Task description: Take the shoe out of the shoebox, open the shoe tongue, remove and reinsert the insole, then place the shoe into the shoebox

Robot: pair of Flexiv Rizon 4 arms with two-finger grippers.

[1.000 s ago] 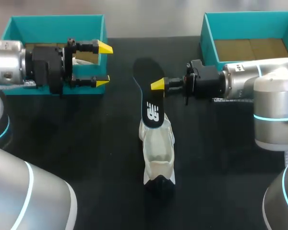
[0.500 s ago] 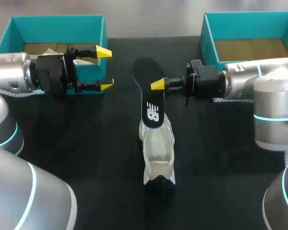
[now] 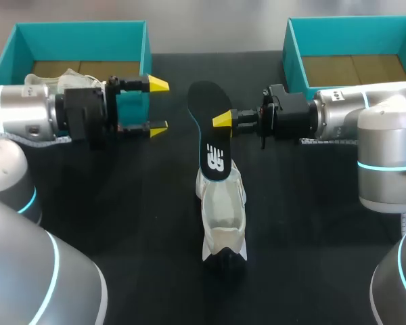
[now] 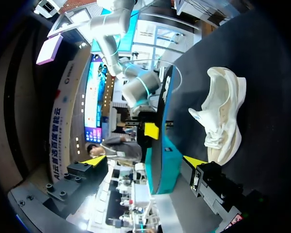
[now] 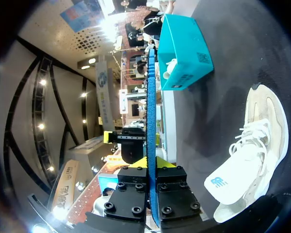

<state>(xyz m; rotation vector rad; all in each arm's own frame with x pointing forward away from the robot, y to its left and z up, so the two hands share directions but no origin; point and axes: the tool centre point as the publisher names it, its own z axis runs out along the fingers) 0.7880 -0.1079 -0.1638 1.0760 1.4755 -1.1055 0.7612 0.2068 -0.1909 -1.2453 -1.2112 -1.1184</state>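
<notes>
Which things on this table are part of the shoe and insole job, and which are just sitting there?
Part of the job:
white shoe, on the table
black insole, held in the right gripper
left gripper, open
right teal box, probably the shoebox

Just lying about:
left teal box, unless that one is the shoebox; I cannot tell which

Overhead; both wrists toward shoe [image 3: 222, 203]

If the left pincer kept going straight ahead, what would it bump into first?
Probably the insole, held flat by the right pincer. The open left pincer points at its long edge, and its wrist view shows the insole straight ahead, though depth is hard to judge.
</notes>
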